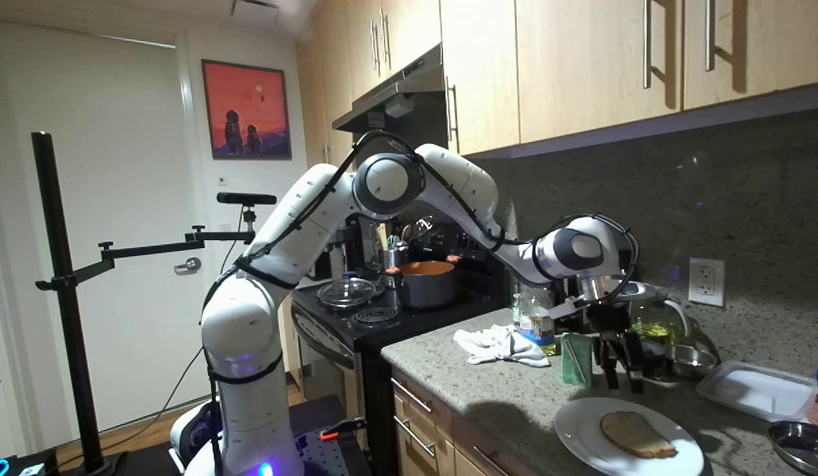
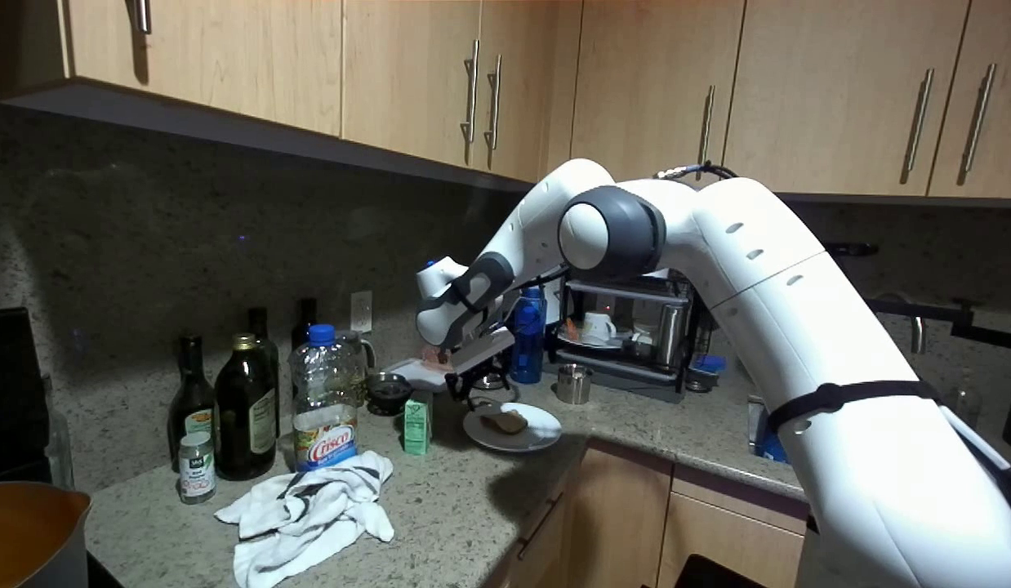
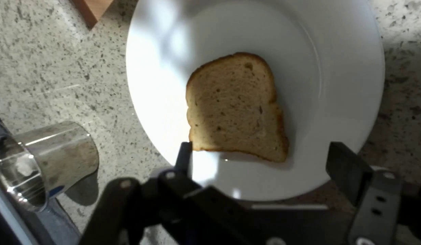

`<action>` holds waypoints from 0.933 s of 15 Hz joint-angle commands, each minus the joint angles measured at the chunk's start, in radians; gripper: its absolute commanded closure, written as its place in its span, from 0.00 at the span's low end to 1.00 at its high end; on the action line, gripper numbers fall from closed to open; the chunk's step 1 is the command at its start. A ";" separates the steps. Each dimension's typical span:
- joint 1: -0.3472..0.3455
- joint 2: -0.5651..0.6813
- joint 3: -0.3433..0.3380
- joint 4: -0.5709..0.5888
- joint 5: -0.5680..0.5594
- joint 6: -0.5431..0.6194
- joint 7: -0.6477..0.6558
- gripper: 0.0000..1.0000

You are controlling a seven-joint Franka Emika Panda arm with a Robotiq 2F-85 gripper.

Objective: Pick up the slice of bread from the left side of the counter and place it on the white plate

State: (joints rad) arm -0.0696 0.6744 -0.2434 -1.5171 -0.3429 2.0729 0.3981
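Observation:
The slice of bread (image 3: pixel 236 109) is tan with a brown crust and lies flat on the white plate (image 3: pixel 350 78). In both exterior views the slice (image 1: pixel 635 433) (image 2: pixel 506 421) also rests on the plate (image 1: pixel 581 423) (image 2: pixel 542 429). The plate stands on the speckled counter (image 1: pixel 442 350) (image 2: pixel 448 498) (image 3: pixel 105 85). My gripper (image 3: pixel 259 146) is open and empty, with its fingers spread wide. It hangs above the plate's rim, apart from the bread. The gripper also shows in both exterior views (image 1: pixel 624 387) (image 2: pixel 471 403), pointing down over the plate's back side.
A green carton (image 1: pixel 576 360) stands beside the gripper. A clear rectangular container (image 1: pixel 756 390) and metal bowls (image 1: pixel 690 362) lie behind the plate. A metal cup (image 2: pixel 573 384) stands near it. A white towel (image 2: pixel 318 514) and several bottles (image 2: pixel 246 408) are along the counter.

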 commanded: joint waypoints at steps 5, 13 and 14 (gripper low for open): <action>0.078 -0.290 -0.046 -0.251 -0.120 -0.101 0.071 0.00; 0.086 -0.597 0.044 -0.587 -0.165 -0.144 0.178 0.00; 0.080 -0.635 0.058 -0.632 -0.152 -0.138 0.190 0.00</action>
State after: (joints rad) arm 0.0226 0.1844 -0.2236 -1.9830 -0.5036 1.9125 0.5408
